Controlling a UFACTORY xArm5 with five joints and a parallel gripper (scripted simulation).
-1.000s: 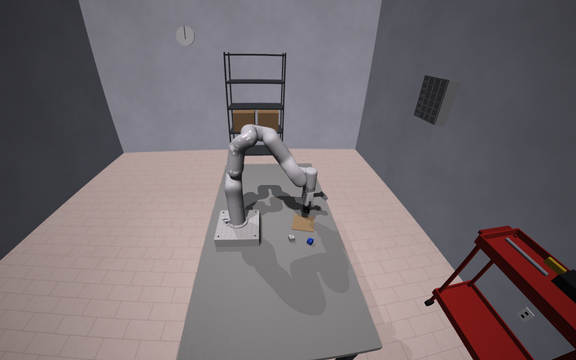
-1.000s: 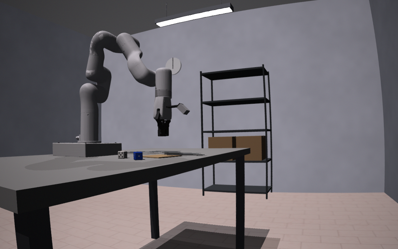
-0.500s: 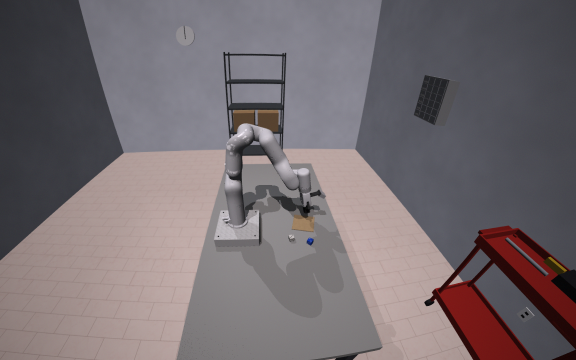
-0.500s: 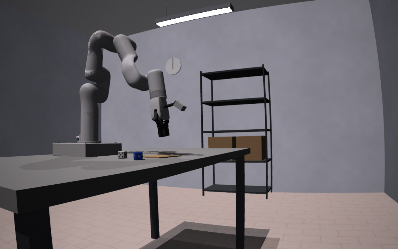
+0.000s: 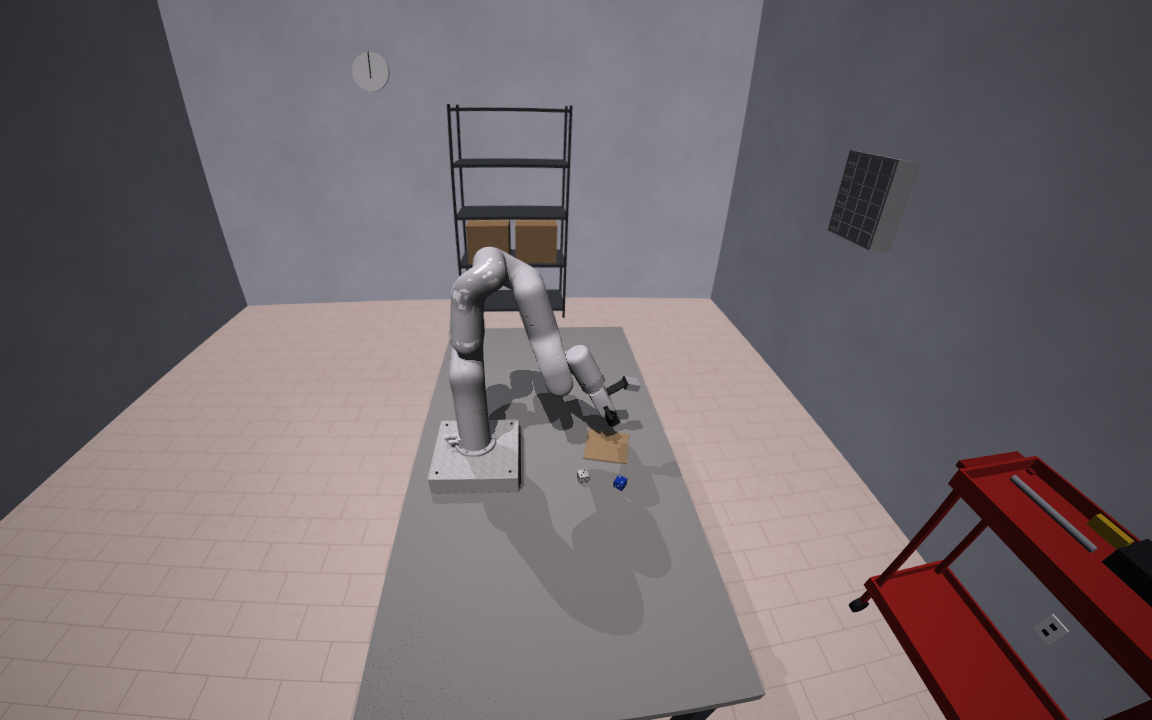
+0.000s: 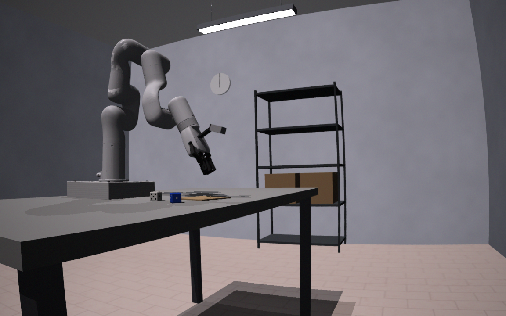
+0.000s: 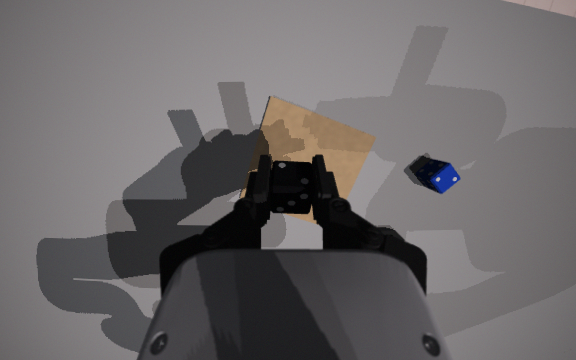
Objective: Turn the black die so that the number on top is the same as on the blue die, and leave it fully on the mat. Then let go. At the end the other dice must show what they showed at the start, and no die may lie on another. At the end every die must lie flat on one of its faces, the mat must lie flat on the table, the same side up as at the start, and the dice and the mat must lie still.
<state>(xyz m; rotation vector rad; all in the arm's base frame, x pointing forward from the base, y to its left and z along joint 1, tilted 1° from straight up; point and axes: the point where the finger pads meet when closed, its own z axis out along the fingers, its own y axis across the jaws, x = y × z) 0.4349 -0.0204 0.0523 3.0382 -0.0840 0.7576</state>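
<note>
My gripper [image 5: 611,416] [image 6: 208,169] [image 7: 291,169] is shut on the black die [image 7: 292,188], well above the table and tilted. In the wrist view the die shows two pips on its upper visible face and three in a diagonal on its lower one. The tan mat [image 5: 598,453] [image 6: 207,198] [image 7: 355,160] lies flat on the table, partly hidden behind the gripper in the wrist view. The blue die [image 5: 619,482] [image 6: 175,197] [image 7: 445,178] rests on the table off the mat; its bright face in the wrist view has two pips, its darker one several.
A white die [image 5: 583,476] [image 6: 155,195] rests on the table beside the blue die, between it and the robot's base side; it is out of sight in the wrist view. The robot base [image 5: 474,474] [image 6: 109,189] stands on the grey table [image 5: 553,662]. A red cart [image 5: 920,617] stands apart on the right.
</note>
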